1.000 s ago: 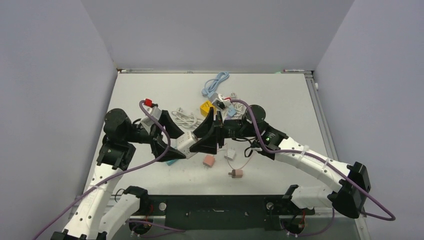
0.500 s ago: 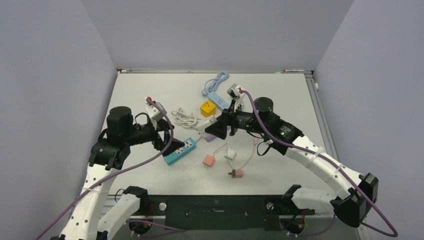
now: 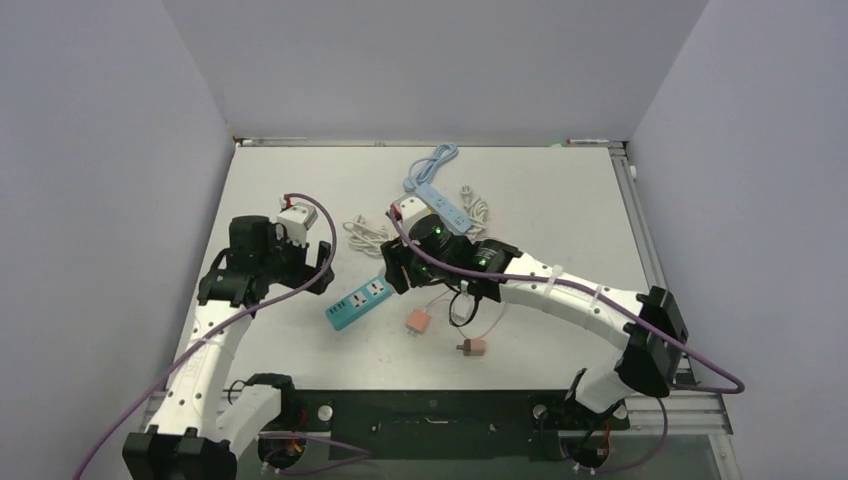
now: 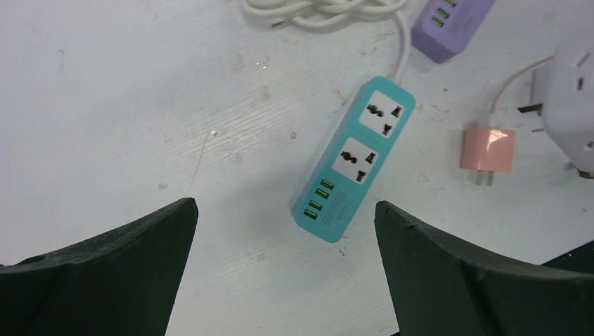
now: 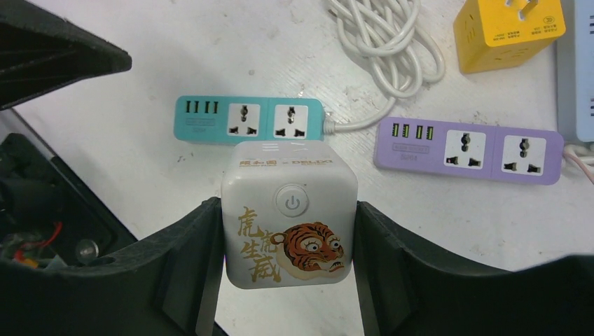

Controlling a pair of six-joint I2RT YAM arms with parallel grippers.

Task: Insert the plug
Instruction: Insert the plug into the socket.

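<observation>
My right gripper [image 5: 287, 210] is shut on a white cube plug [image 5: 288, 224] that has a tiger picture and a power button. It holds the plug above the table, just by the back right end of the teal power strip [image 5: 249, 119]. That strip lies flat with two sockets and several USB ports, and shows as well in the left wrist view [image 4: 354, 161] and from above [image 3: 358, 301]. My left gripper [image 4: 286, 206] is open and holds nothing. It hovers over bare table to the left of the teal strip [image 3: 322, 268].
A purple power strip [image 5: 468, 149] lies right of the teal one, with a yellow cube socket [image 5: 508, 31] and a coiled white cable [image 5: 389, 42] behind. A pink plug [image 3: 418, 321] and a brownish plug [image 3: 473, 347] lie nearer the front. A light blue strip [image 3: 432, 185] is at the back.
My left gripper has opened and drawn back to the left. The right arm swung away and has come back over the teal strip with the white cube plug in its jaws.
</observation>
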